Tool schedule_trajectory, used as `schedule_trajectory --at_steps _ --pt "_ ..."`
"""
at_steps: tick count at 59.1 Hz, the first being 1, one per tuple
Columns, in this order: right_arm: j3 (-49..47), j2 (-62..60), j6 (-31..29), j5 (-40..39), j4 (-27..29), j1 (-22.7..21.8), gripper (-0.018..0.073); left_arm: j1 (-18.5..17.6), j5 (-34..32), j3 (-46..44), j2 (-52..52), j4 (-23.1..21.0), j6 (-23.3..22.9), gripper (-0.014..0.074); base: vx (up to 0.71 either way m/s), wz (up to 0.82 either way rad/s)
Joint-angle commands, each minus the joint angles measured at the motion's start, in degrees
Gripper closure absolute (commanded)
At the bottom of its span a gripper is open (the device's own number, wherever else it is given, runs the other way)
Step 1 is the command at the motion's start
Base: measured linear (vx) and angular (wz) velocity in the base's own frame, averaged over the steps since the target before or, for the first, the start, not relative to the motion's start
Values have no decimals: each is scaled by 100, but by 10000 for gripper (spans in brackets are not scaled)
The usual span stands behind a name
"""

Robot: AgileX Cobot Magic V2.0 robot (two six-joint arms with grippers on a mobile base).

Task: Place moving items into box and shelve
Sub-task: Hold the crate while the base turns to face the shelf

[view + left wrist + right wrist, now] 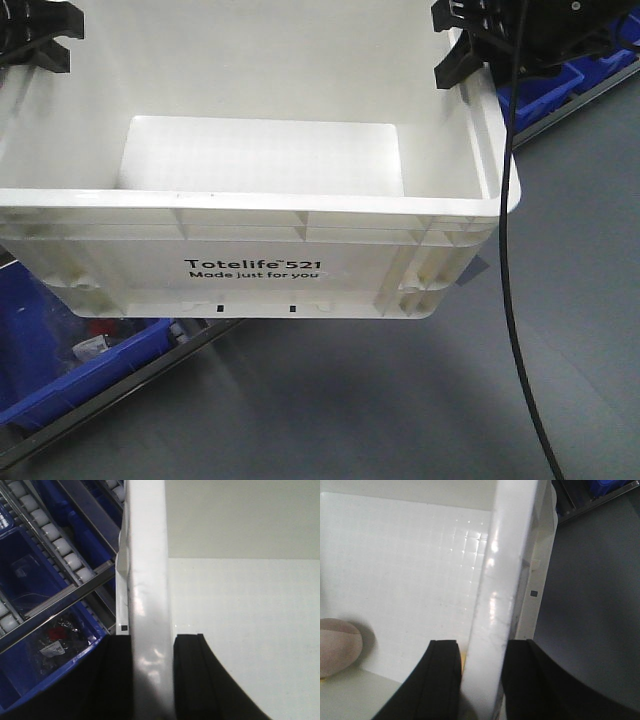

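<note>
One box [250, 270], both arms on it, and it looks like it's hanging in the air with the printed side nearest. So I'd say packing is done and this is the carry-to-shelf bit.

Inside, the floor is mostly bare white. A pale pink lump [337, 652] sits low against the near wall with a yellow scrap [464, 657] beside it. Can't tell what either is.

Further back, the left gripper [151, 645] is clamped over the left rim, one finger inside the wall and one outside. The right gripper [482, 647] pinches the right rim the same way.

Below and beyond: grey floor [400, 400], rollers [55, 540], and a blue bin [30, 580] with small bagged bits in it.

Next it needs both arms moving together and level, or the box tips and twists in those thin grips.
</note>
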Motion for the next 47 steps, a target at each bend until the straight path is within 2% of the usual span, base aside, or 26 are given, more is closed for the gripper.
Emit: schedule_trajectory --at_steps 1,47 --pt "-230 -341 -136 -546 1428 146 571 -163 -832 -257 -230 -881 -62 611 -3 12" --pt "-230 -341 -136 -541 1428 146 571 -163 -831 -257 -230 -875 -62 611 -2 17"
